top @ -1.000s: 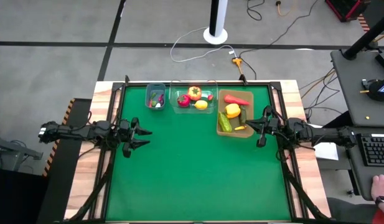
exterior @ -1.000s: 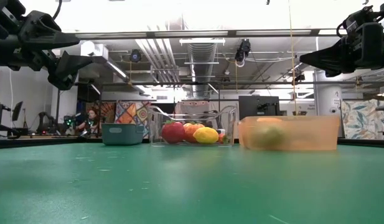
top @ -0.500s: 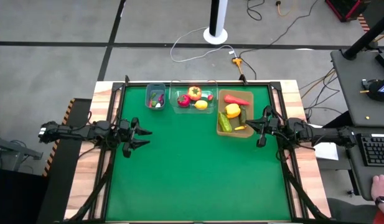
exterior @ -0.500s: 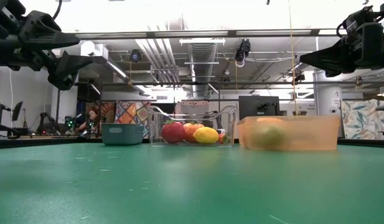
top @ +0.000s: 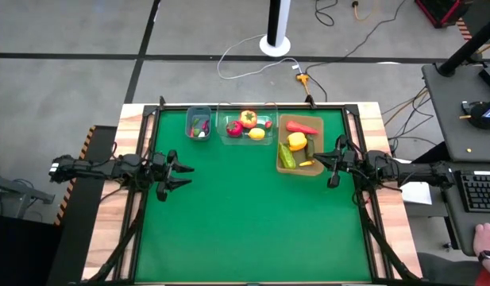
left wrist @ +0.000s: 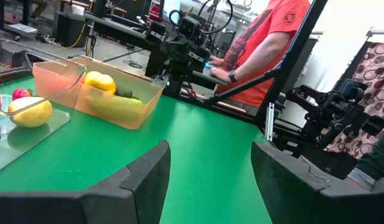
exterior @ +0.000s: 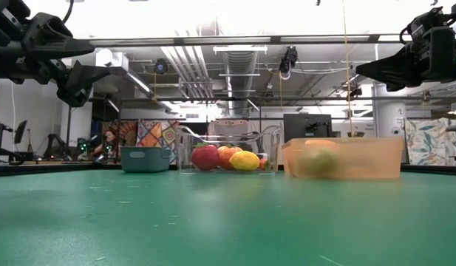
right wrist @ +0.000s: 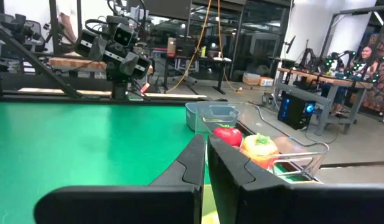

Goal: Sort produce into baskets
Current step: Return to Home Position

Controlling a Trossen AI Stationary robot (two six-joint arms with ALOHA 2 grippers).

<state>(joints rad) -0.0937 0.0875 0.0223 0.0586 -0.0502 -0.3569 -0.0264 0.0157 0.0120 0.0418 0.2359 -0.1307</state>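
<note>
The produce lies in three baskets along the far edge. The small blue-grey bin (top: pixel 198 122) holds tiny bits. A red round piece, an orange pepper and a lemon (top: pixel 257 133) are in the clear tub (top: pixel 248 137). The tan tray (top: pixel 281 143) holds a red chilli (top: pixel 302 127), a yellow pepper (top: pixel 296 141) and green cucumbers (top: pixel 287 156). My left gripper (top: pixel 186 176) hangs open above the mat's left side, pointing level toward the right, with nothing between its fingers (left wrist: pixel 145 180). My right gripper (top: pixel 318 158) is shut and empty, held level beside the tray's right rim, above the table.
The near and middle parts of the green mat (top: pixel 252 222) show as open surface. A person in a red shirt (left wrist: pixel 266 43) stands beyond the table's right side, with a hand (top: pixel 487 237) by a keyboard. Black frame rails (top: pixel 153 119) edge the mat.
</note>
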